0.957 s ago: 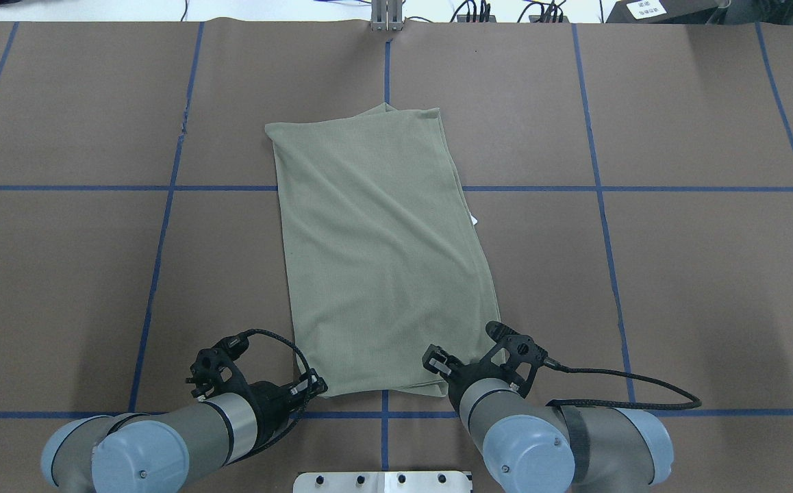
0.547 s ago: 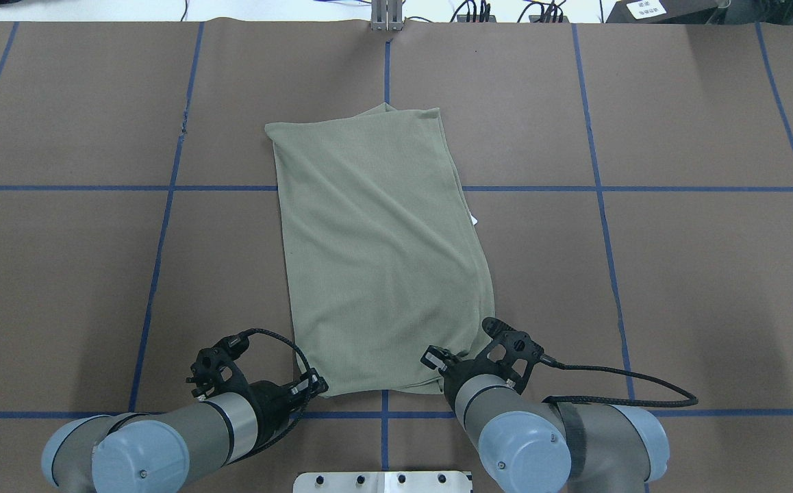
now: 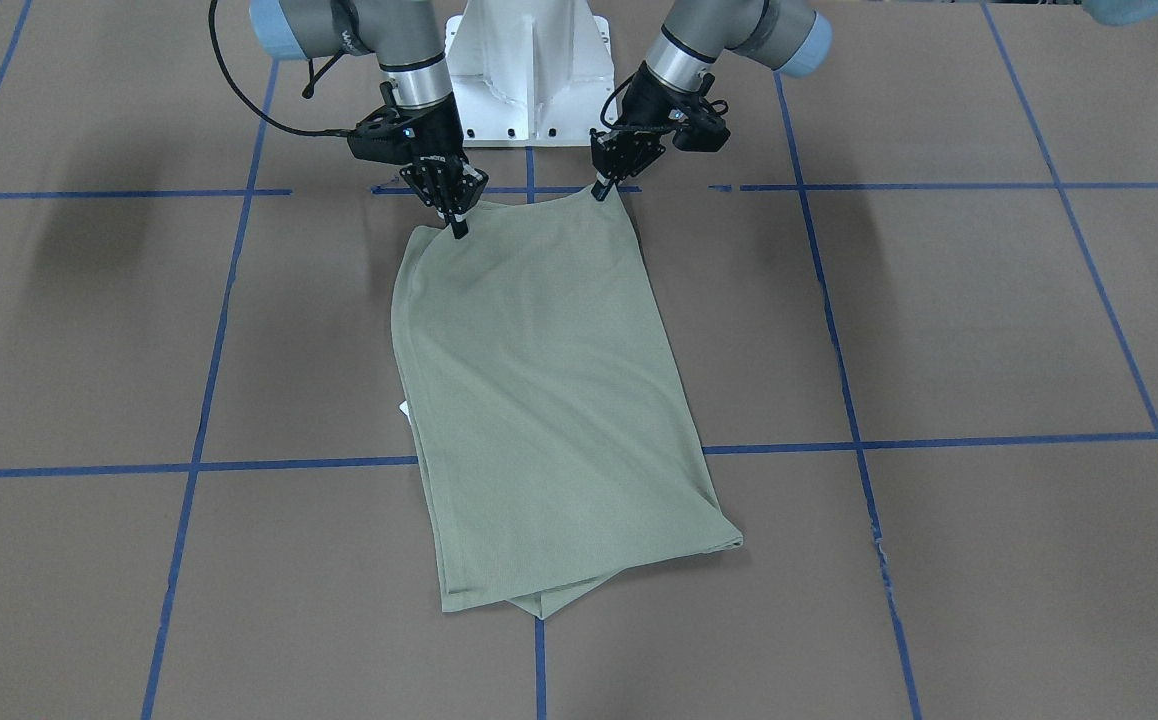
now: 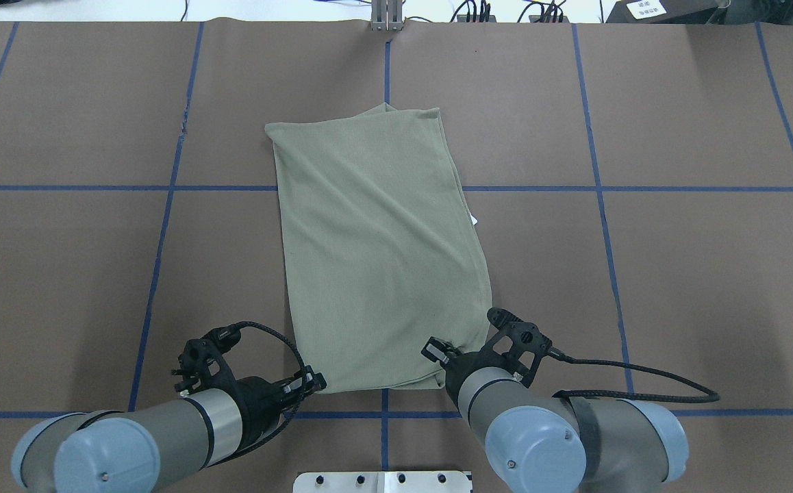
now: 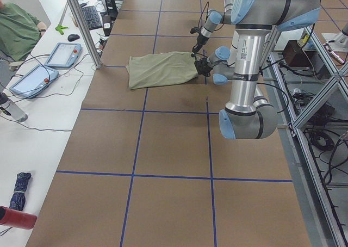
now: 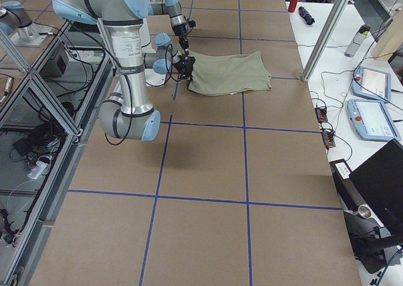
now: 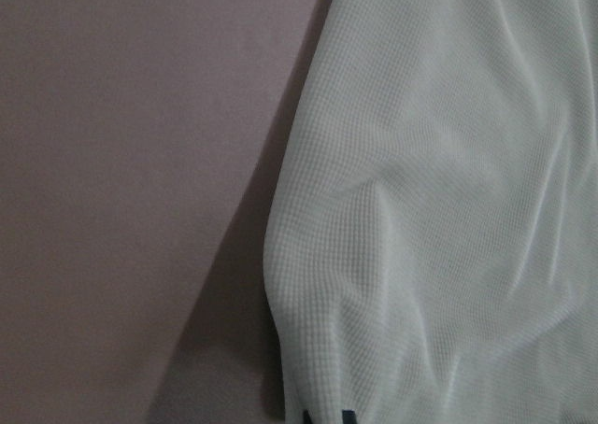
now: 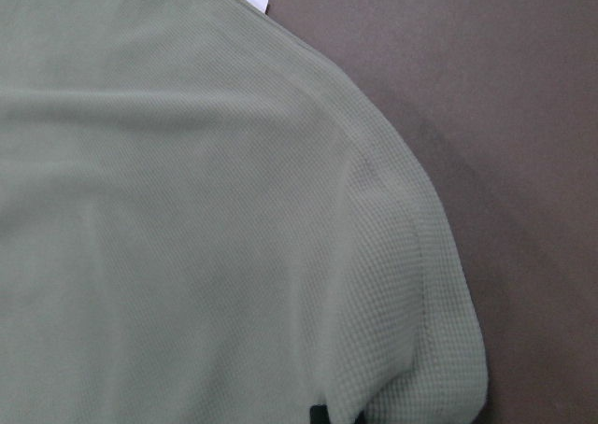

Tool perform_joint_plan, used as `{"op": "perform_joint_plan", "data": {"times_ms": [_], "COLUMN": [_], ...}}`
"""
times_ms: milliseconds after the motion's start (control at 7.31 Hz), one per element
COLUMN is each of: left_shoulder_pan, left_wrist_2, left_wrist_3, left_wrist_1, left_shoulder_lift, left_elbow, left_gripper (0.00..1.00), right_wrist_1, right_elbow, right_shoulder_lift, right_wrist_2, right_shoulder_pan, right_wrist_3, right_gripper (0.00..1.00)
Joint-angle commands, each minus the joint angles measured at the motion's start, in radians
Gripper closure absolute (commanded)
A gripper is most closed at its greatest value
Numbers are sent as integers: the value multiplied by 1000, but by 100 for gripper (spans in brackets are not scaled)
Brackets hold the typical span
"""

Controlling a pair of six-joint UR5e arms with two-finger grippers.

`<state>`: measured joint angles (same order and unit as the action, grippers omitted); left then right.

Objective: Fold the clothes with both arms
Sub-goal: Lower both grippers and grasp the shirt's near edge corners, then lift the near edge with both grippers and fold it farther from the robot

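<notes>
Shirt [image 4: 376, 246] folded on brown table [image 4: 698, 287], blue tape grid [image 4: 711, 188]; white desk [image 5: 60, 97] alongside.

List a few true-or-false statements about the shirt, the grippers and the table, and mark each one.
1. The left gripper and the right gripper each pinch a corner of the shirt nearest the robot. True.
2. The shirt lies spread out, sleeves showing. False: it is folded into a long rectangle, and no sleeves show.
3. A white tag pokes out on the shirt's right-arm side. True.
4. The table is white. False: it is brown with blue lines.
</notes>
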<state>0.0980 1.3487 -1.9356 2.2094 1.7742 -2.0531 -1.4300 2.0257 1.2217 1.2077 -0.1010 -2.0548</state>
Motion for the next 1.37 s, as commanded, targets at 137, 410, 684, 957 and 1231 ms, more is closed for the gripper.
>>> {"op": "perform_joint_plan", "data": {"times_ms": [137, 410, 684, 957, 1231], "left_shoulder_pan": [6, 40, 124, 248, 319], "left_wrist_2": [122, 161, 164, 168, 167], "left_wrist_3": [23, 27, 172, 297, 346], "left_wrist_1": [-342, -405, -405, -389, -373], "left_shoulder_lift": [-7, 29, 118, 194, 217], "left_elbow": [-393, -405, -250, -54, 74], "left_gripper": [100, 100, 100, 100, 100], "right_wrist_1": [-474, -560, -456, -193, -121], "right_elbow": [408, 374, 239, -45, -252], "right_shoulder_lift": [-63, -158, -162, -195, -285], "right_wrist_2": [21, 23, 41, 143, 171], "right_shoulder_pan": [84, 78, -53, -211, -281], "right_wrist_3": [-57, -48, 54, 155, 183], "right_gripper": [100, 100, 100, 100, 100]}}
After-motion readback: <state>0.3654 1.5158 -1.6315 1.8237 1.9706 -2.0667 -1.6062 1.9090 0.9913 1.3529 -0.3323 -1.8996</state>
